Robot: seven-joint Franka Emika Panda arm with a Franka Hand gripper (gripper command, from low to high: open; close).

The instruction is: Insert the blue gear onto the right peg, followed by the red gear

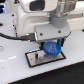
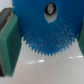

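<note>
The blue gear (image 1: pixel 51 48) is a bright-blue toothed disc held over the grey plate with a black border (image 1: pixel 34 58) on the white table. My gripper (image 1: pixel 51 44) is shut on the gear, its fingers on either side. In the wrist view the blue gear (image 2: pixel 47 30) fills the frame, its centre hole showing, with a teal finger pad (image 2: pixel 9 42) on each side of it. The right peg is hidden under the gear. The red gear is out of view.
The arm's white body (image 1: pixel 40 15) fills the upper part of the exterior view. A black cable (image 1: pixel 15 36) runs along the exterior view's left. The white table (image 1: pixel 15 70) lies around the plate.
</note>
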